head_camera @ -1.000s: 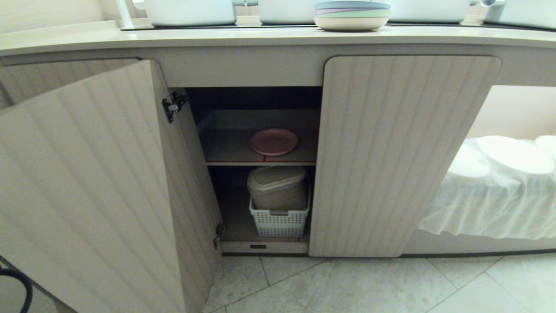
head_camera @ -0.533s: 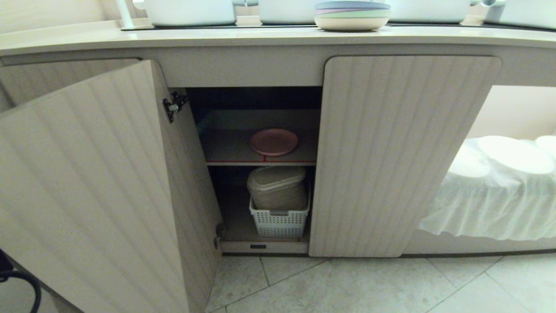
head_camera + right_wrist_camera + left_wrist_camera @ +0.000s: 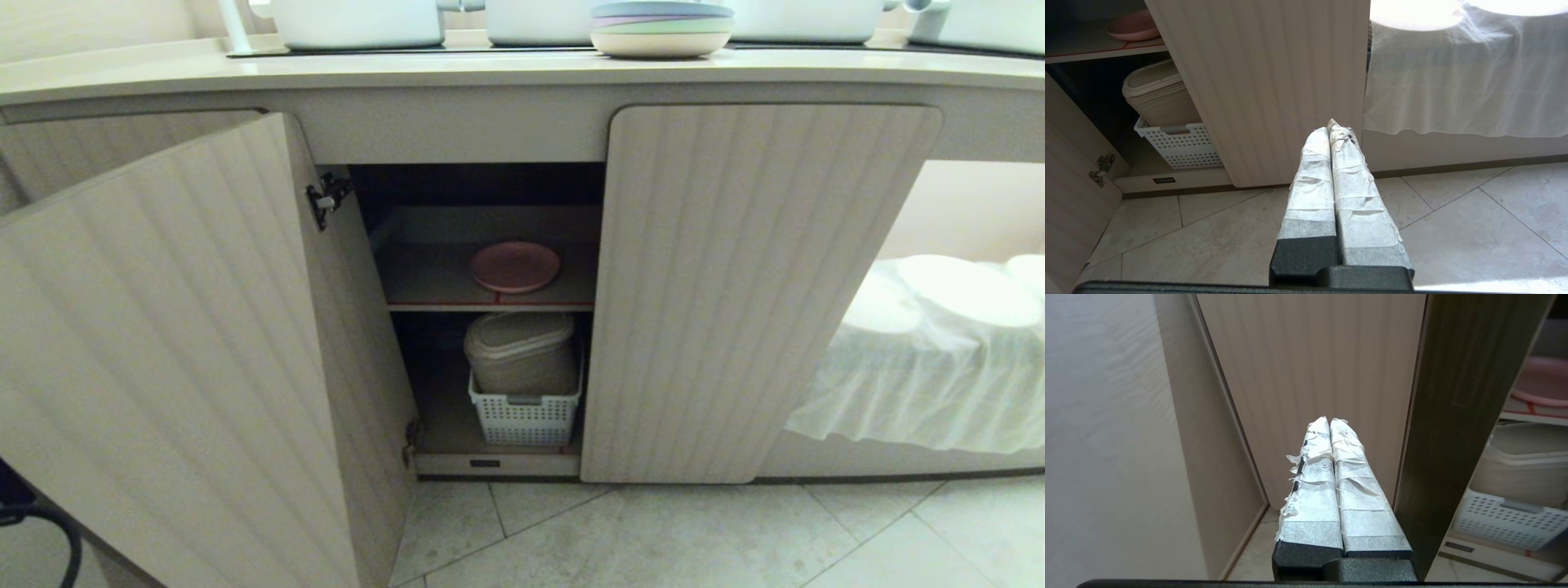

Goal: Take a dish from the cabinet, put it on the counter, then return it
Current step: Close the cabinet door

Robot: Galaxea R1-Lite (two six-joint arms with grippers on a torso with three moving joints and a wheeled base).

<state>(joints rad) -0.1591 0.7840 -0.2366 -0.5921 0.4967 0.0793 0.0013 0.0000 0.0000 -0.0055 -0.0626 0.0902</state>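
Observation:
The pink dish point(image 3: 514, 266) lies flat on the red-edged upper shelf of the cabinet point(image 3: 759, 286), whose left door point(image 3: 163, 343) stands open. The dish also shows in the left wrist view point(image 3: 1541, 386) and the right wrist view point(image 3: 1133, 26). The cream counter point(image 3: 490, 72) runs above. My left gripper point(image 3: 1329, 421) is shut and empty, low at the left beside the door's dark face point(image 3: 1457, 437), apart from the dish. My right gripper point(image 3: 1329, 126) is shut and empty, parked over the floor facing the closed right door point(image 3: 1274, 81).
A beige lidded container point(image 3: 520, 351) sits in a white perforated basket point(image 3: 526, 418) under the shelf. A pastel plate stack point(image 3: 661, 28) and white pots stand on the counter. White-draped plates point(image 3: 939, 343) fill the recess on the right. Tiled floor point(image 3: 694, 531) lies in front.
The open door's lower edge has crept slightly to the right. A dark part of my left arm has come a little further into the lower left corner. The dish has not moved.

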